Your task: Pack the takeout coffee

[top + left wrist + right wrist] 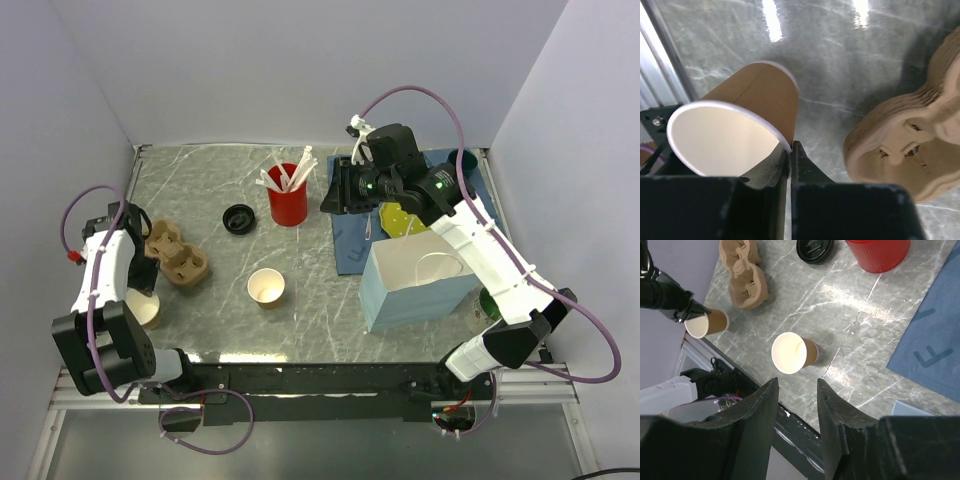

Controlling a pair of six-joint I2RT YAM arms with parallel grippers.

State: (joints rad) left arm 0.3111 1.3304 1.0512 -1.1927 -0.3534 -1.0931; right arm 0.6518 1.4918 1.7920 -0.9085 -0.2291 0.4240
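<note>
Pinching the rim of an upright lidless cup (755,95) with the left claw (790,148); right claw (797,383) spread, empty, over the counter (865,305).

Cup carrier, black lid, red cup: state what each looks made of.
Cup carrier: moulded paper pulp, likely; matte tan, fibrous, soft rounded edges. Black lid: plastic, probably; smooth, slightly glossy, with moulded ridges. Red cup: plastic or coated paper; uniform red with a faint sheen, can't settle which.
</note>
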